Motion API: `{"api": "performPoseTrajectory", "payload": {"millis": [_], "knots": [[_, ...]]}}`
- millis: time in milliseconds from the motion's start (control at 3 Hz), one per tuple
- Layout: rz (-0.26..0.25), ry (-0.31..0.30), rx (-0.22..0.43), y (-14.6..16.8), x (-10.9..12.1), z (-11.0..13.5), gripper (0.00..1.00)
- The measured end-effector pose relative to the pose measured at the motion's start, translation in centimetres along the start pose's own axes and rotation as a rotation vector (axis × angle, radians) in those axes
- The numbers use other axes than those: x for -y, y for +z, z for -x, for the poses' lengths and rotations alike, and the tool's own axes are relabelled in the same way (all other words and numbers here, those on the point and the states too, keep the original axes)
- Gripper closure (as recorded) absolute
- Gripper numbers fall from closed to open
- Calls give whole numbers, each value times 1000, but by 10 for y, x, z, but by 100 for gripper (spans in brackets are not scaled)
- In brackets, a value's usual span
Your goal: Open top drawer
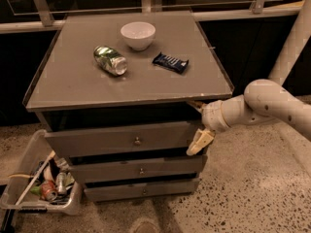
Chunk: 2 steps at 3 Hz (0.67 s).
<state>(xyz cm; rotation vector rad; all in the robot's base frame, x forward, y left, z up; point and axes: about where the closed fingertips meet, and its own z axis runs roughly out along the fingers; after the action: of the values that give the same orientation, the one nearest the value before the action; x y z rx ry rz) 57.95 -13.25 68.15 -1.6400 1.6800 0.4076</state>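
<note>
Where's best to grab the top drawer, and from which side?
Probably grip the top drawer by its front panel's right end, coming from the right, where the gripper sits open. The panel stands proud of the cabinet, leaving an edge; the brass knob looks small and round.
</note>
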Motion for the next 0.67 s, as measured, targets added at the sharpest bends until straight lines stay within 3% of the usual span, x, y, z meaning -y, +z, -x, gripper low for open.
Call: {"api": "performPoseTrajectory", "payload": {"millis": [333, 667], "knots": [[-2, -3, -13, 23, 16, -12, 0], [25, 18, -29, 28, -2, -20, 0]]}}
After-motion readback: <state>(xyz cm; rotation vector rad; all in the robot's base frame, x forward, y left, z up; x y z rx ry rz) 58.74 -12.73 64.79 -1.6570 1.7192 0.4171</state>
